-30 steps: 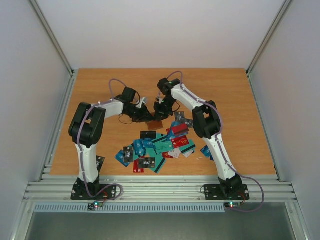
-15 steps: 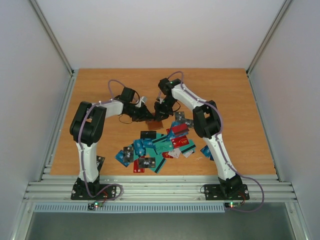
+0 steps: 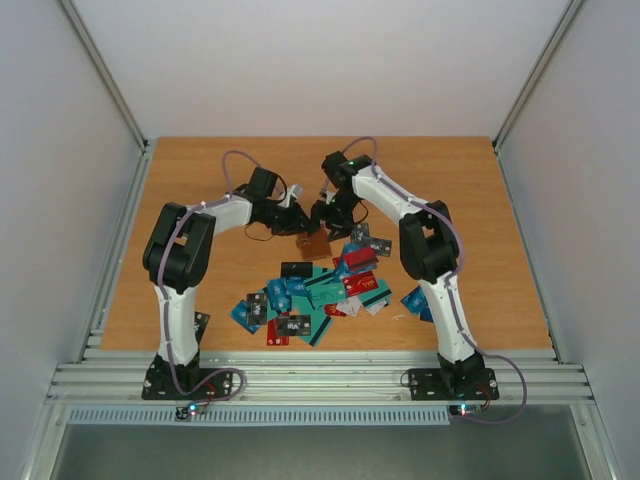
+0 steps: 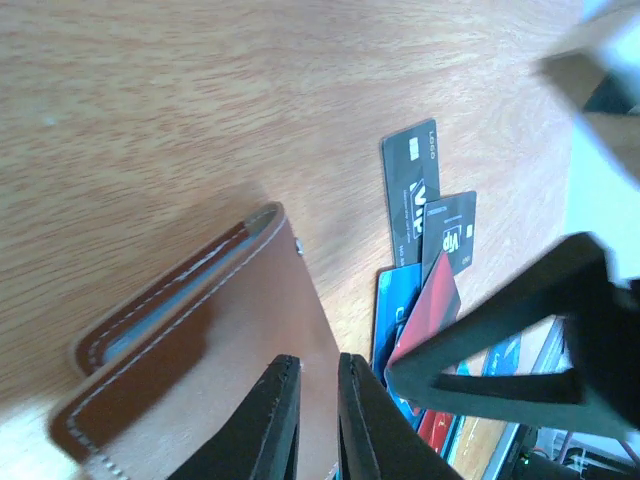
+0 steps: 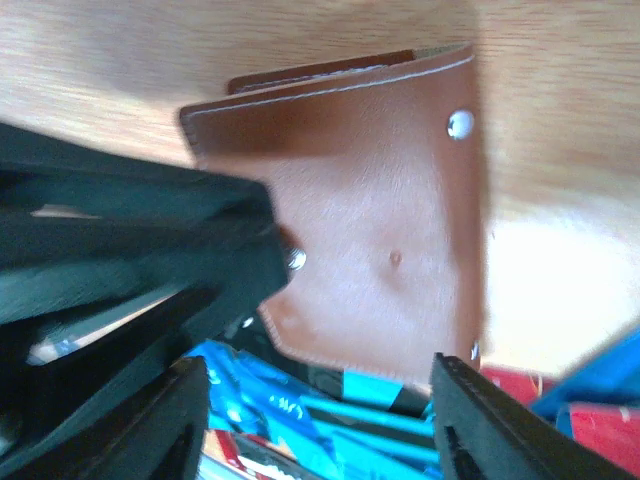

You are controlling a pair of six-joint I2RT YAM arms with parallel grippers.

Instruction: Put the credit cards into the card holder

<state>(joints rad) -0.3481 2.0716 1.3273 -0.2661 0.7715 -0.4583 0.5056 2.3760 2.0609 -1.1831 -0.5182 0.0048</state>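
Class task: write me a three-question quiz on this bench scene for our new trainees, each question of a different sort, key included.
1. True or false: the right gripper is open.
2. Which holds the card holder? A. left gripper B. right gripper C. neither
3. Fill in: the card holder is ___ in colour.
Key: 1 true; 2 A; 3 brown.

From above, the print on the credit cards (image 3: 303, 296) is too small for me. The card holder (image 4: 200, 345) runs off my left wrist view's bottom edge.
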